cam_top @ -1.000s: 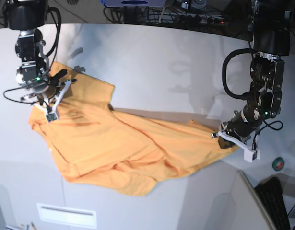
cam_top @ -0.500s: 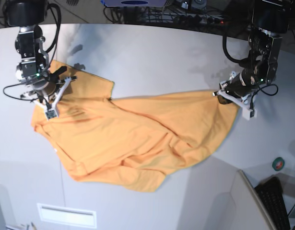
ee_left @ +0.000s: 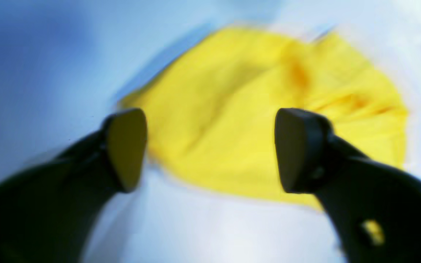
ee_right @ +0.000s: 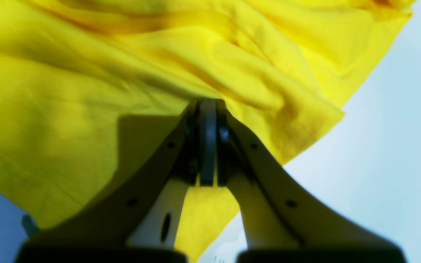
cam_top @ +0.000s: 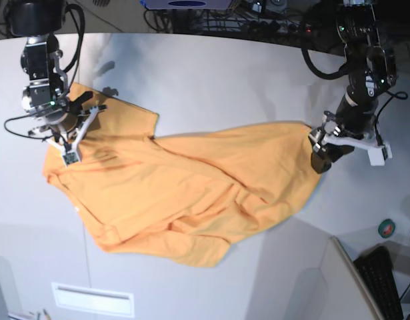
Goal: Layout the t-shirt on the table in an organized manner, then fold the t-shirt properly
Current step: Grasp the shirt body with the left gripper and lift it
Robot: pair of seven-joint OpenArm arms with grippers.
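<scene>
The orange-yellow t-shirt (cam_top: 185, 193) lies spread but creased across the white table (cam_top: 225, 80), its lower edge hanging near the table's front. My right gripper (cam_top: 69, 148) is shut on the shirt's left edge; in the right wrist view the closed fingertips (ee_right: 207, 109) pinch a fold of the fabric (ee_right: 86, 91). My left gripper (cam_top: 318, 148) is open and empty at the shirt's right corner. In the blurred left wrist view its fingers (ee_left: 126, 146) stand wide apart, with the shirt (ee_left: 254, 109) lying beyond them on the table (ee_left: 210, 226).
A black keyboard (cam_top: 385, 280) and a green tape roll (cam_top: 387, 227) sit at the lower right. Cables and equipment (cam_top: 258, 20) line the table's far edge. A white label (cam_top: 93, 299) is on the panel below the front edge.
My left gripper pulled the shirt's right corner back and outward, then opened and let it go, shifting slightly right. My right gripper stayed shut on the left edge.
</scene>
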